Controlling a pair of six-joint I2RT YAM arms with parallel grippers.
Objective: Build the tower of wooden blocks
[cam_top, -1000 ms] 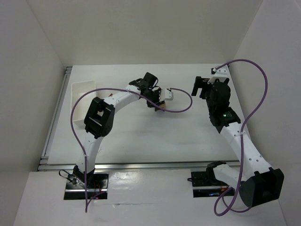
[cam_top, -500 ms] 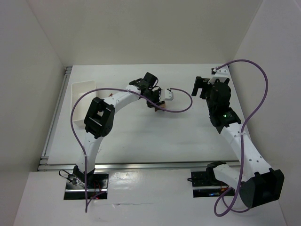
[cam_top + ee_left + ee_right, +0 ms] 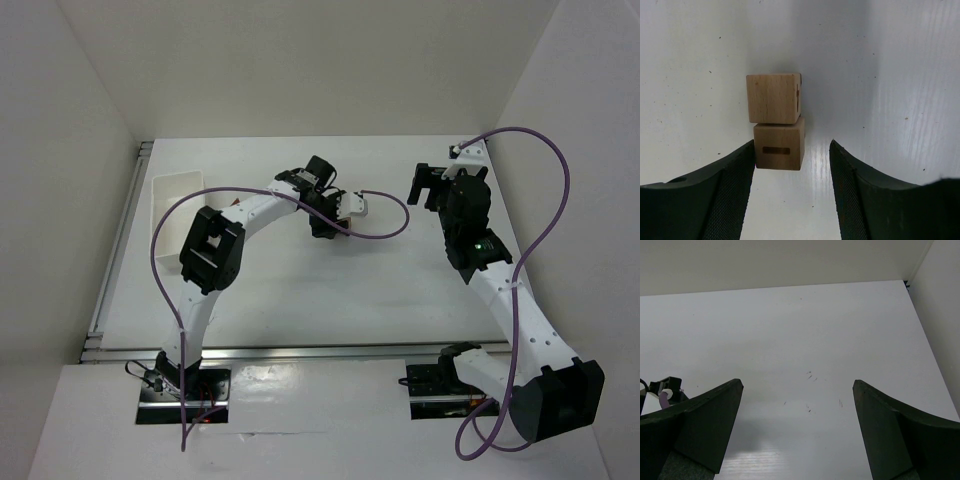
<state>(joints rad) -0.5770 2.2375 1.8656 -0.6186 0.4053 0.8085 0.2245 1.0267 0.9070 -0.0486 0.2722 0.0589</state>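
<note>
Fingers (image 3: 730,195) on the left gape wide, the nearer tan cube (image 3: 779,147) between their tips.

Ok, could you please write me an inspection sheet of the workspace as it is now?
Surface: white table, with a few small dark specks.
Job's things: far cube and near cube, light wood, touching; whether stacked or side by side cannot be told. Other blocks: an orange-brown one beside the white tray, partly hidden by the left arm.
Clutter: white tray at the far left, partly hidden by the arm.
Grippers: left gripper open, fingers on either side of the near cube; right gripper open, nothing between its fingers.
Cables: purple left cable and right cable, both looping loosely.
Surroundings: white walls; metal rail along the left edge.
</note>
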